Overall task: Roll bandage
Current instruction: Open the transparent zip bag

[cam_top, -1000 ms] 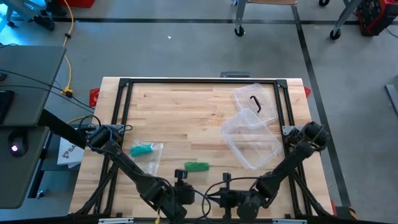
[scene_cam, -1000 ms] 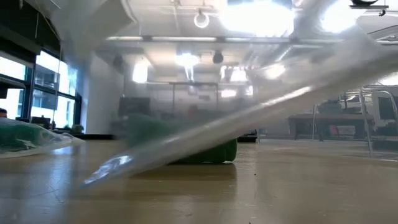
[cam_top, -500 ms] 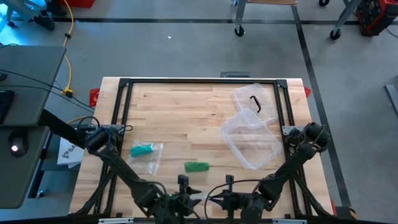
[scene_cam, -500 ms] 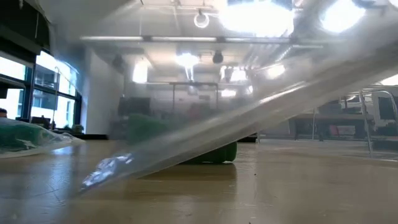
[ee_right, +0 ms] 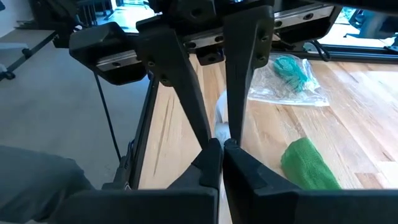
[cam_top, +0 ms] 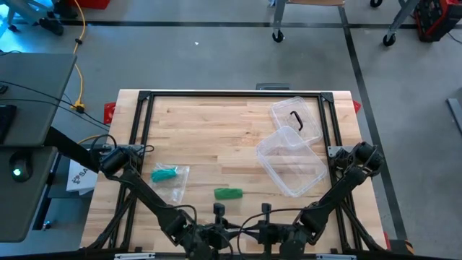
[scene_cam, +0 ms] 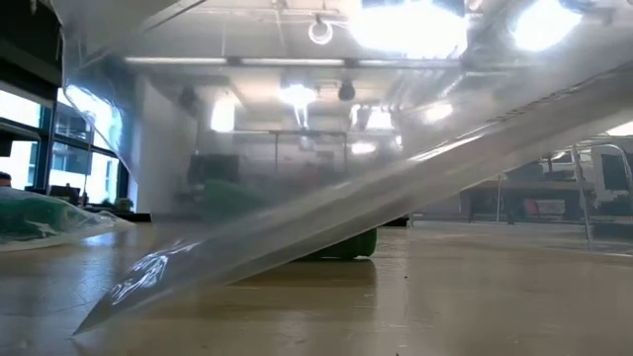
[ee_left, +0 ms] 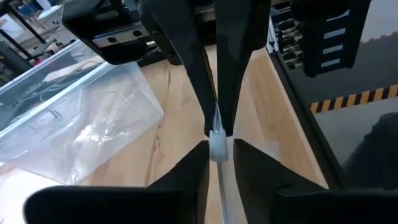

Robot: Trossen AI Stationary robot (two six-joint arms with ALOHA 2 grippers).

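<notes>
Green bandage roll (cam_top: 229, 193) on wooden table (cam_top: 216, 137), no legible writing

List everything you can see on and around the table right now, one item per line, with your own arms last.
green bandage roll: one, green, lying on the near middle of the table.
plastic bag: one, clear with green material inside, left of the roll.
clear container: one, transparent, on the right half of the table.
container lid: one, clear with a black handle, just beyond the container.
clear film: one sheet, transparent, slanting across the low view; also pinched between both pincers in the wrist views.
table: one, light wood with a black frame.
left pincer: one, dark, at the near table edge, closed on the film.
right pincer: one, dark, beside it, shut on the film.
</notes>
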